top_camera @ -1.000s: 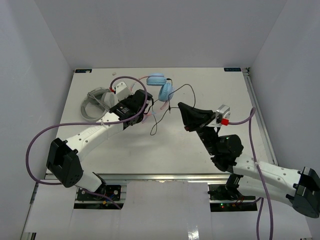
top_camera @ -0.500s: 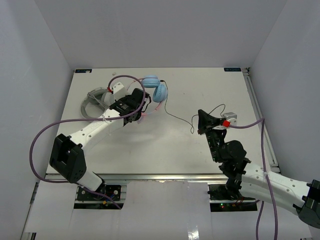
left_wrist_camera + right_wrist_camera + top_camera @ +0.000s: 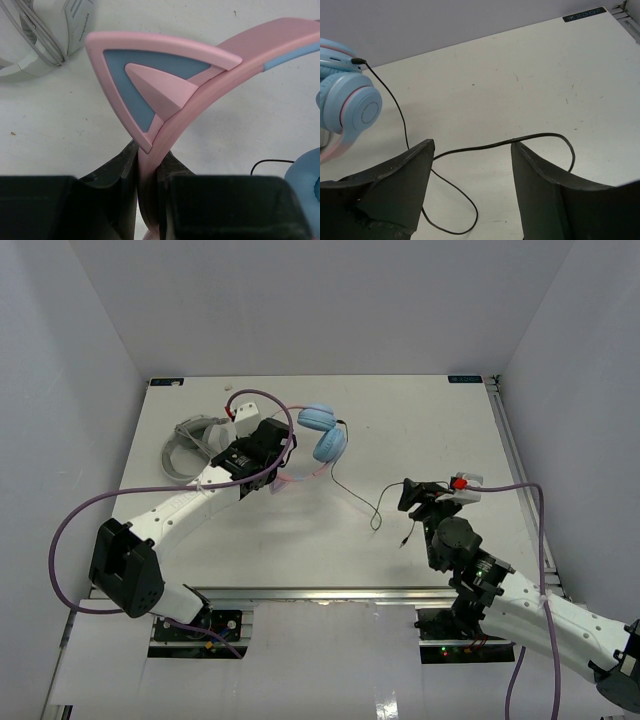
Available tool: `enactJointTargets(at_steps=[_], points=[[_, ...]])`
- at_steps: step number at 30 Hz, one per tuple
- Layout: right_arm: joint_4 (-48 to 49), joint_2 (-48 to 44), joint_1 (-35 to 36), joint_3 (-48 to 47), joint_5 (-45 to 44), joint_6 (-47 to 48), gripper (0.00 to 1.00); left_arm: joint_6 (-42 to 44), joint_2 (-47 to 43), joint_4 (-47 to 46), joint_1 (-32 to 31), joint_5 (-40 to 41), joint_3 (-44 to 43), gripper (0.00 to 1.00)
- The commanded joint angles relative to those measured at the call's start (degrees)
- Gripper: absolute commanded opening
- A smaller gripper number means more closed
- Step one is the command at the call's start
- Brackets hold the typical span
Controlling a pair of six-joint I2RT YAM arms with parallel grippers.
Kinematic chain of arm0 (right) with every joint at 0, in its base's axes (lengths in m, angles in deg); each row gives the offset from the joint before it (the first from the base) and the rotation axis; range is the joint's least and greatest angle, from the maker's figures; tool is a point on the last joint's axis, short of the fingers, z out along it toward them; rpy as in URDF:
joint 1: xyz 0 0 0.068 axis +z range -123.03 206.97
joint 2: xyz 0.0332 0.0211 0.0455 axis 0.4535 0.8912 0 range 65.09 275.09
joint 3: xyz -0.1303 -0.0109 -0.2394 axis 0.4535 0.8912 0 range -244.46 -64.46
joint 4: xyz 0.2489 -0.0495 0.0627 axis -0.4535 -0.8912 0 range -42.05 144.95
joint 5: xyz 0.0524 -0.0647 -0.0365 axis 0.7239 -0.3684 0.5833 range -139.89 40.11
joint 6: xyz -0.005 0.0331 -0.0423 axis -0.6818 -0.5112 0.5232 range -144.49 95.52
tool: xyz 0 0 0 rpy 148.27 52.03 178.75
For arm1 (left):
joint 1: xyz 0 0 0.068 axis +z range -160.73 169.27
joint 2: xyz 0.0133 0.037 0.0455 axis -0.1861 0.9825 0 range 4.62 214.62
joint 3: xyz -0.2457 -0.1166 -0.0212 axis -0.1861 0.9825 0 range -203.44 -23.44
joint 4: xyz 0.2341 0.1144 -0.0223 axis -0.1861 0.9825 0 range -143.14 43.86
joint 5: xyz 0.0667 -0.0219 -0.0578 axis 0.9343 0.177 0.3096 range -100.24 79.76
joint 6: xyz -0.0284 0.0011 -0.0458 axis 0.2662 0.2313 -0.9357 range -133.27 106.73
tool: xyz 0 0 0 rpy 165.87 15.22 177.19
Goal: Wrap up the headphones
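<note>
The headphones [image 3: 331, 443] have two light-blue earcups and a pink headband [image 3: 225, 75] with a pointed cat ear [image 3: 150, 85]. My left gripper [image 3: 281, 477] is shut on that headband just below the ear, and the left wrist view shows the pink strip pinched between both fingers. The thin black cable [image 3: 485, 146] runs from an earcup [image 3: 350, 105] across the table and ends loose near my right arm. My right gripper [image 3: 412, 496] stands open well above the table. The cable lies across the gap between its fingertips [image 3: 420, 150], gripped by neither.
A grey-white looped band [image 3: 185, 445] lies at the back left, just beyond my left gripper, and shows as the same band [image 3: 35, 40] in the left wrist view. The white table [image 3: 440, 420] has a metal rail along its right edge.
My right gripper has opened and let go of the cable, which now hangs slack over the open fingers. The right arm drew back toward the near right; the left arm shifted the headphones slightly.
</note>
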State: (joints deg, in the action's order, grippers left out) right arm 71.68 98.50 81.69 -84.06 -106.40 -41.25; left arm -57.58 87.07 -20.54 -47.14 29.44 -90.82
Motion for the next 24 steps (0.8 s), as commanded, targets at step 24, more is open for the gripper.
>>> enactJointTargets(at_steps=[24], points=[[-10.26, 6.12, -2.16, -17.23, 41.08, 21.41, 0.86, 13.8, -11.27, 5.2, 0.2, -16.98, -8.93, 0.0]])
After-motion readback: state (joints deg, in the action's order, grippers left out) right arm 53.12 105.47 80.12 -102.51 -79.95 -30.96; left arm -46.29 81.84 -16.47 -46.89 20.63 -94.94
